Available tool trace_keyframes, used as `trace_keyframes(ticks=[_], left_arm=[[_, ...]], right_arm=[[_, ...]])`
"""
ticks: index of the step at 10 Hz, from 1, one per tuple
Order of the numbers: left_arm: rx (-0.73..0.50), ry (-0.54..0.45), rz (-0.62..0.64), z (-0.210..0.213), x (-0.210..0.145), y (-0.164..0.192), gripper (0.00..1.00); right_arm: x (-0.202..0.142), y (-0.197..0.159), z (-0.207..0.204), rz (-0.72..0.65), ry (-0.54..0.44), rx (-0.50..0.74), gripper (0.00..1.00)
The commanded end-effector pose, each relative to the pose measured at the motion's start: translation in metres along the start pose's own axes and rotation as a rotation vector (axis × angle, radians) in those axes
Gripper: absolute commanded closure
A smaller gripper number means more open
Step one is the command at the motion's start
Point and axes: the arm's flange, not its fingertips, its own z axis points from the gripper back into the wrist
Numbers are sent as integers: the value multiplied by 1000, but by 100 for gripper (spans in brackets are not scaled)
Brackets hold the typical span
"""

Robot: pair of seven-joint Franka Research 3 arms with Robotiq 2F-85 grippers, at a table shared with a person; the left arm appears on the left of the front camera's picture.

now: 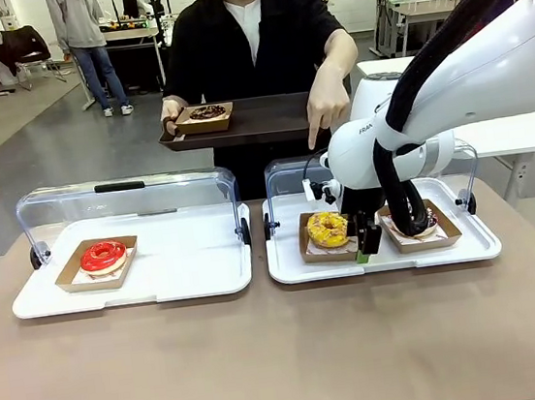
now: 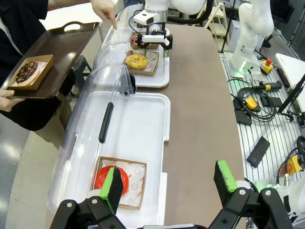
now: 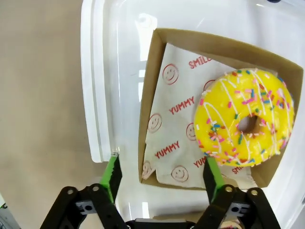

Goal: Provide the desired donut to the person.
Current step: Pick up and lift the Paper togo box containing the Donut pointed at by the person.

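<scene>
Brown table (image 1: 286,354), right gripper (image 3: 161,163) wide over box (image 3: 147,95) of yellow donut (image 3: 219,119), left gripper (image 2: 167,172) wide

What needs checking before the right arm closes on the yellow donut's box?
1. Choice: the person's hand points down at the yellow donut: ok.
2. Lid over that tray raised: ok.
3. Right gripper open, straddling the box wall: ok.
4. Fingers clear of the icing: cannot tell, one sits close.
5. Bare room on the person's tray beside the chocolate donut: ok.
6. Left gripper open, away to the left of the red donut: ok.
</scene>
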Motion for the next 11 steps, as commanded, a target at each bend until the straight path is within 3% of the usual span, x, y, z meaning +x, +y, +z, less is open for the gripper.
trace_keyframes(ticks=[1,3,4,5,6,11], left_arm=[[-1,-5,-1,0,1,-1,0],[-1,-5,-1,0,1,-1,0],[-1,-5,-1,0,1,-1,0],[-1,-5,-1,0,1,-1,0],[-1,-5,-1,0,1,-1,0],[-1,-5,-1,0,1,-1,0]], right_arm=[[1,-5,-7,9,9,-7,100],[1,-5,-7,6,10,-11,100],[1,-5,-7,4,11,-12,86],[0,-5,-8,3,13,-12,96],[0,-6,-7,2,15,-12,100],[-2,-6,-7,6,16,-15,100]])
